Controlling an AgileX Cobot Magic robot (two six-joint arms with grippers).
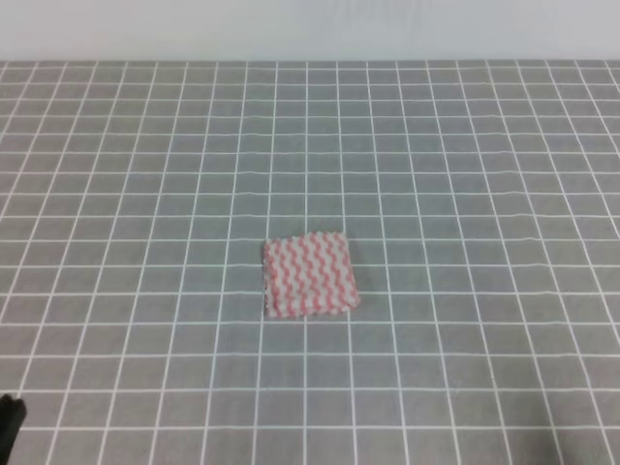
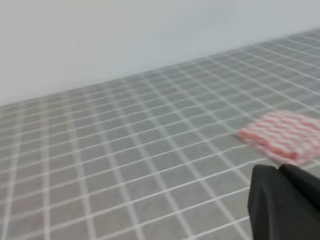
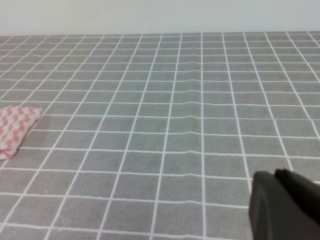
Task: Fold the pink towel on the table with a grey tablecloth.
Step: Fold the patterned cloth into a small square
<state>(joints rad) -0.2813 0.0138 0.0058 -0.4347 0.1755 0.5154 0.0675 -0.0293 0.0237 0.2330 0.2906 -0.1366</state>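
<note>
- Pink-and-white zigzag stripes mark the pink towel (image 1: 310,275), a small folded square lying flat just below the centre of the high frame, its layers slightly offset along the lower left edge.
- Grey cloth with a thin white grid covers the table (image 1: 465,174) to a pale wall along the top.
- Left gripper (image 2: 285,202): a dark blur at lower right of its wrist view, apart from the towel (image 2: 281,135); I cannot tell its jaw state.
- Right gripper (image 3: 282,205): dark blur at lower right, well apart from the towel (image 3: 15,127) at the left edge; state likewise unclear.
</note>
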